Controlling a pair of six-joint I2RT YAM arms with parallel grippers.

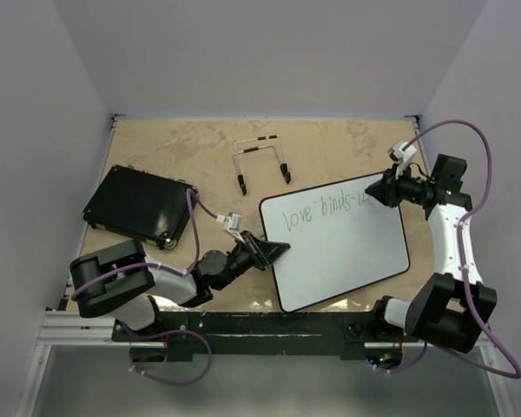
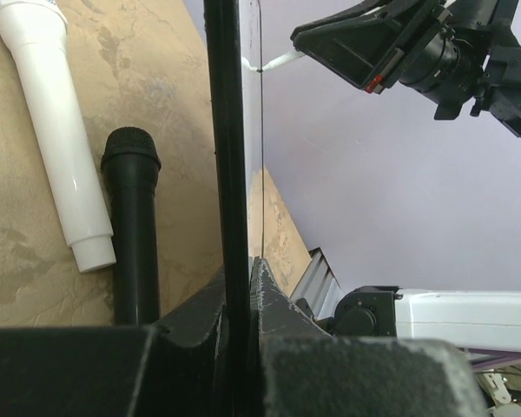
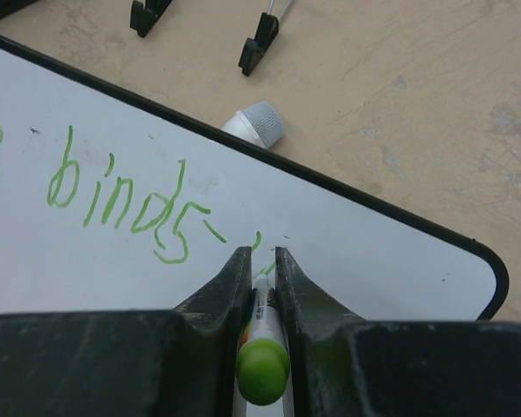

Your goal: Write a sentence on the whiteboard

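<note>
Right end effector (image 3: 262,254) pinches marker (image 3: 262,369) at whiteboard (image 3: 113,261); tan tabletop (image 1: 182,148), lilac walls (image 1: 269,52).

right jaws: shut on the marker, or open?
Shut on the marker: in the right wrist view both jaws press against its barrel, green end toward the camera, tip end over the whiteboard.

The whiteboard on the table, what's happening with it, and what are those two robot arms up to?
The right gripper is shut on a green-capped marker, its tip at the whiteboard, writing the sentence. In green it reads "love binds", with the next word barely begun. The left gripper is clamped on the board's left edge, apparently steadying it. The line is not finished.
</note>
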